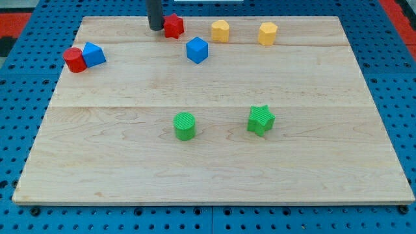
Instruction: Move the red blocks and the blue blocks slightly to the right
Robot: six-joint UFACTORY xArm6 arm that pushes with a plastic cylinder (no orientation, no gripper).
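Camera view: my tip [156, 28] sits touching the left side of the red star block [173, 25]. Blue cube [197, 50] lower right of it. Red cylinder [74, 60] and blue triangular block [94, 54], touching, far lower left. No jaws, bare rod.

Single raised view from the wooden board's [214, 162] near edge, angled down, whole board in frame

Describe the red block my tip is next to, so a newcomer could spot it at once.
Start at the wooden board and follow its top edge. Left of the middle stands my tip, and the red star-shaped block sits right against its right side. The other red block, a cylinder, lies far off at the board's left beside a blue block, while the yellow blocks sit further right along the top.
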